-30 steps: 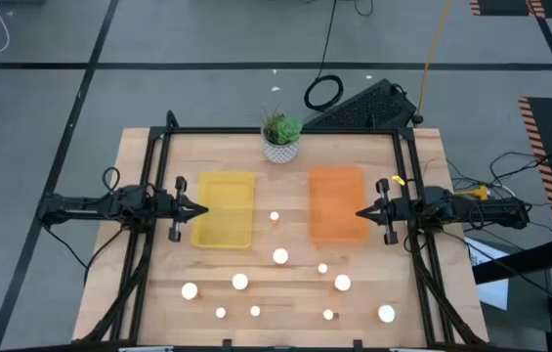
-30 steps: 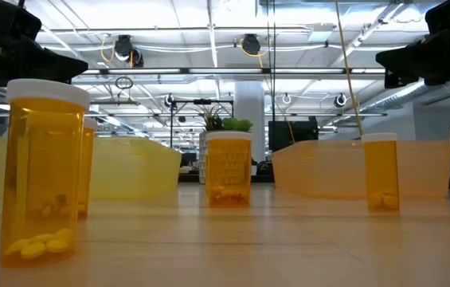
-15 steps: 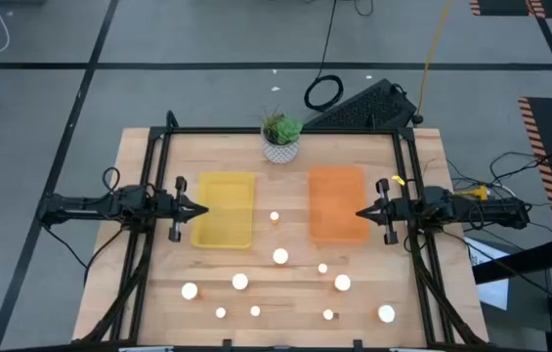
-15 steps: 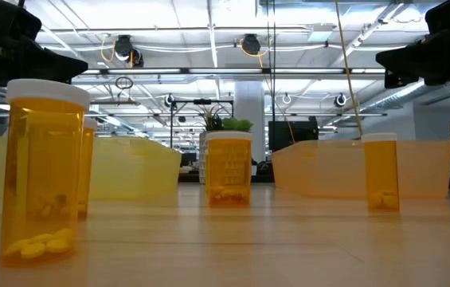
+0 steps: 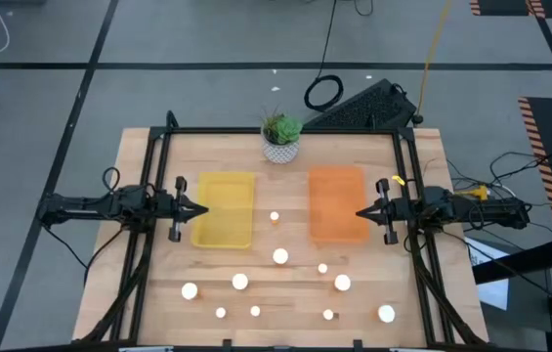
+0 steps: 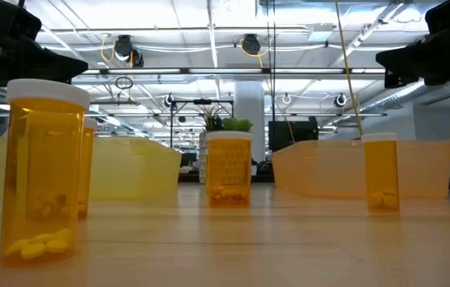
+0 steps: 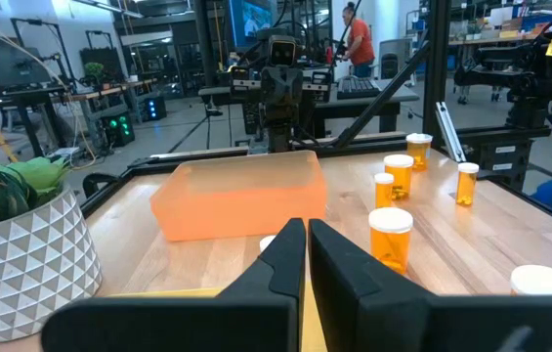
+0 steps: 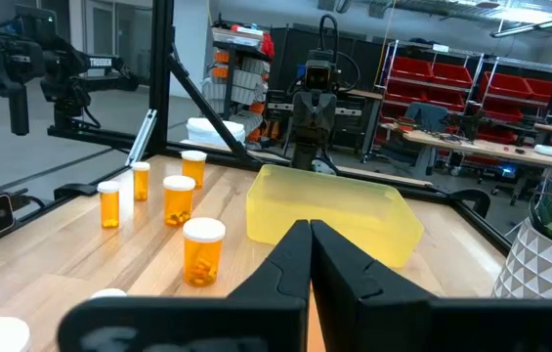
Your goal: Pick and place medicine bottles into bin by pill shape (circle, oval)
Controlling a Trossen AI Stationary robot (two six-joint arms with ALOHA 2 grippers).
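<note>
Several medicine bottles with white caps and orange bodies stand upright on the near half of the wooden table, among them one [image 5: 280, 256] near the middle and one [image 5: 386, 314] at the near right. A small one [image 5: 275, 217] stands between the yellow bin [image 5: 224, 209] and the orange bin [image 5: 337, 202]. My left gripper [image 5: 203, 209] hovers shut at the yellow bin's left side, holding nothing. My right gripper [image 5: 360, 213] hovers shut at the orange bin's right side, also holding nothing. In the low view the nearest bottle [image 6: 43, 171] holds oval pills at its bottom.
A white potted plant [image 5: 280, 137] stands at the table's far edge between the bins. A dark frame [image 5: 158, 147] borders the table's left, far and right sides. Bare wood lies between the bins and the row of bottles.
</note>
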